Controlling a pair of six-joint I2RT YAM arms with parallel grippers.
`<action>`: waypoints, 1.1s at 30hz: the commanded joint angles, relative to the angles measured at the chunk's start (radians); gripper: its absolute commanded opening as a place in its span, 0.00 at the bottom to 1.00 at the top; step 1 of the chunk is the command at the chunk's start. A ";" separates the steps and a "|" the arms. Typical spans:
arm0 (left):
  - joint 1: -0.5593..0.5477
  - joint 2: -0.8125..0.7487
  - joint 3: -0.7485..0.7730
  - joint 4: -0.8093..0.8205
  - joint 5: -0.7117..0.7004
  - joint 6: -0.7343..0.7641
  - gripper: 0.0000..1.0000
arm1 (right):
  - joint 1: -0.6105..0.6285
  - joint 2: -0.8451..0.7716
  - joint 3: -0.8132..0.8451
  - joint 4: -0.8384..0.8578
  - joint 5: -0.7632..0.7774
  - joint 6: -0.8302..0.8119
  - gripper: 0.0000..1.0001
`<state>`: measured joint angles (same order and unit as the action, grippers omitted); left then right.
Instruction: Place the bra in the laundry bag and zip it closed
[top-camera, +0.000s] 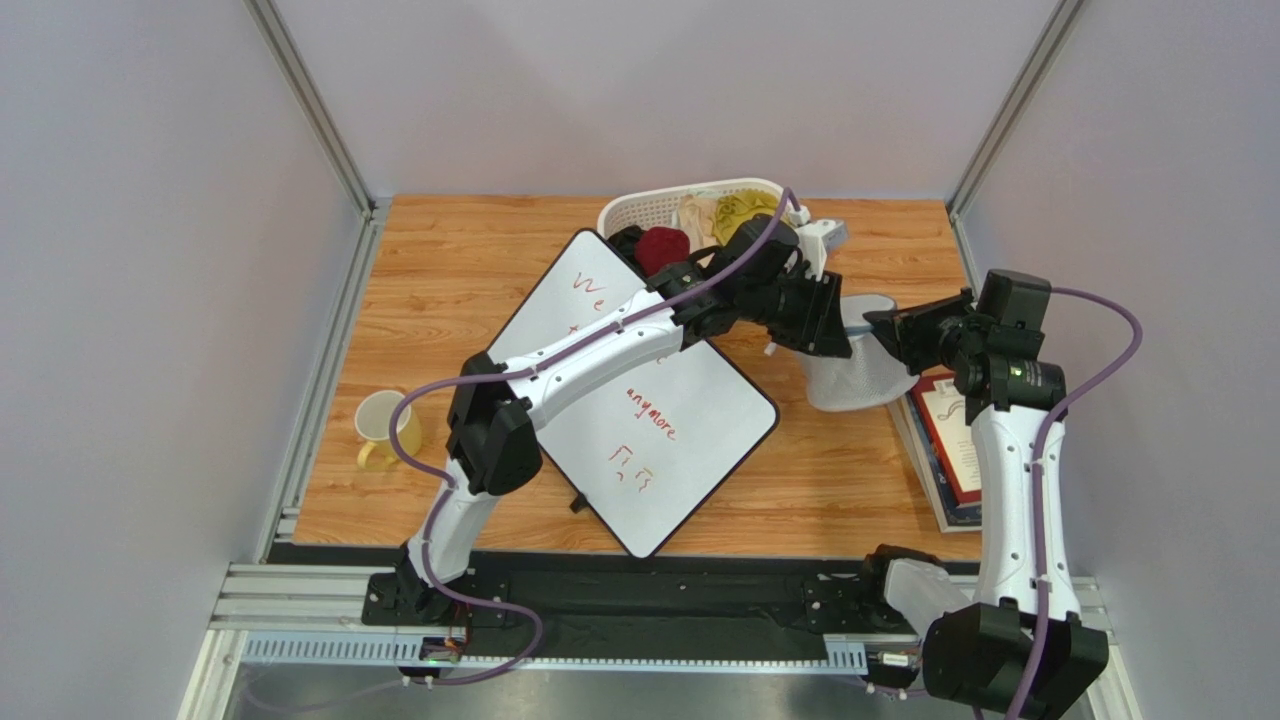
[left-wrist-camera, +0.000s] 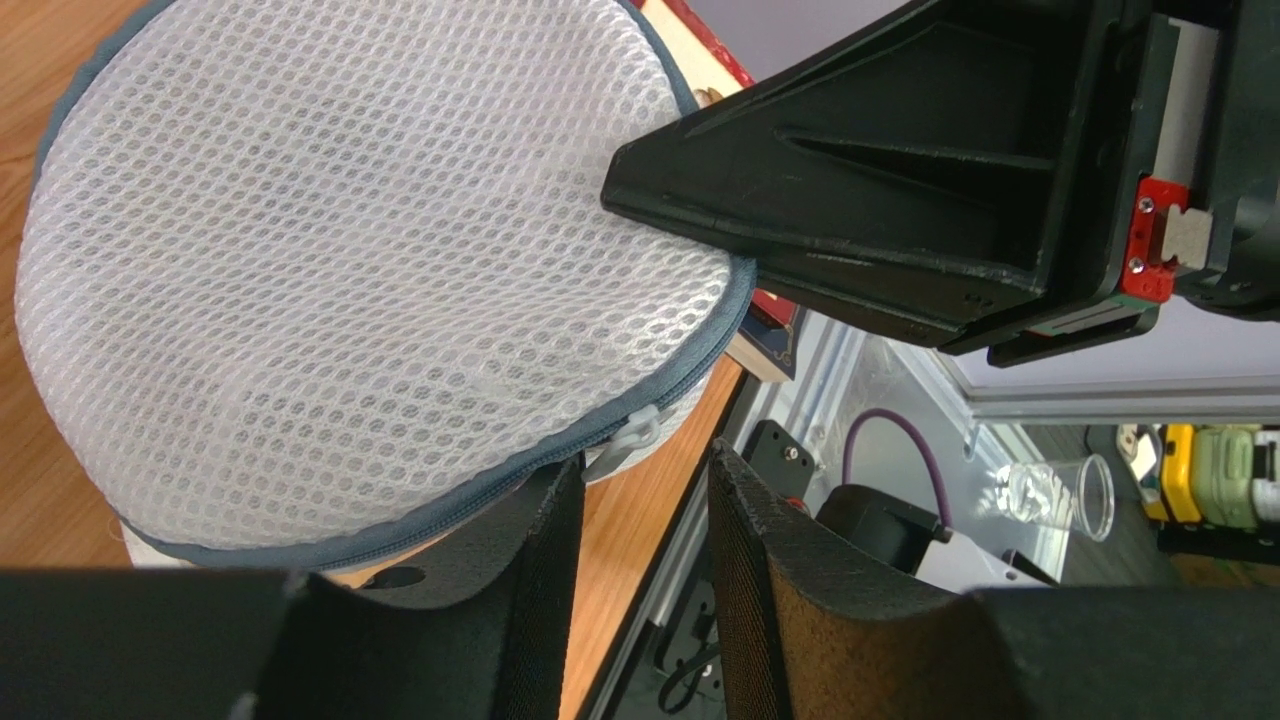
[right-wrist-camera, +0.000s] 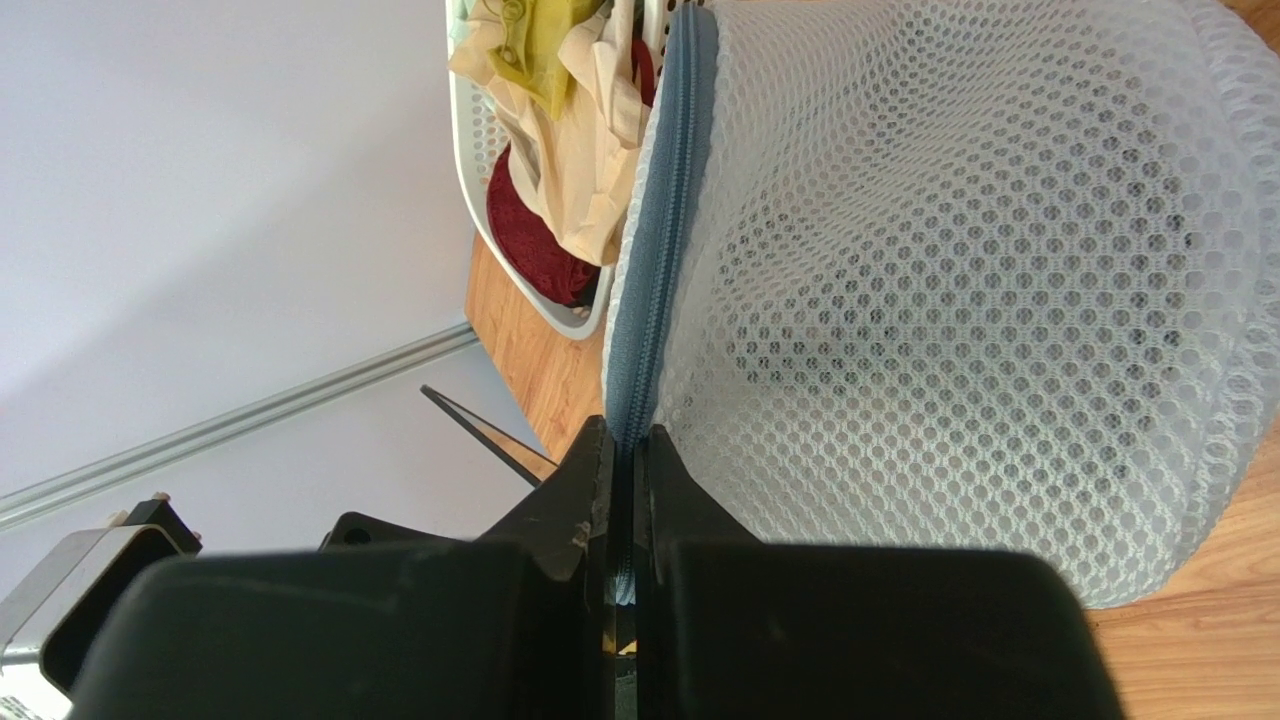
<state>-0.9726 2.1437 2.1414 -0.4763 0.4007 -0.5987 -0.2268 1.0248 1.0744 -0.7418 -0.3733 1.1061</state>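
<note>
The laundry bag (top-camera: 860, 372) is held up above the table (top-camera: 436, 285) near the white basket (top-camera: 634, 209), its grey zipper rim pinched by the right fingers (right-wrist-camera: 571, 488). The left fingers (left-wrist-camera: 529, 563) are held spread just beside that rim

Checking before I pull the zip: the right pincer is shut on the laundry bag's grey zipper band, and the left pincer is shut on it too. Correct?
Not quite. The right pincer is shut on the grey zipper band of the laundry bag, but the left pincer is open: the left wrist view shows its fingers apart beside the band, nothing between them.
</note>
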 joint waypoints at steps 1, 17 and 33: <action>0.006 -0.016 0.049 0.053 -0.029 -0.021 0.41 | 0.035 -0.037 0.009 0.033 0.002 -0.012 0.00; 0.054 -0.085 -0.064 0.028 -0.155 0.028 0.00 | 0.021 -0.043 0.012 0.015 -0.101 -0.067 0.00; 0.170 -0.216 -0.296 0.045 -0.034 0.169 0.00 | -0.105 0.044 0.088 0.012 -0.331 -0.232 0.00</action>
<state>-0.8452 1.9984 1.8397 -0.4252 0.3244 -0.5014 -0.3176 1.0740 1.0927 -0.7517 -0.6350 0.9310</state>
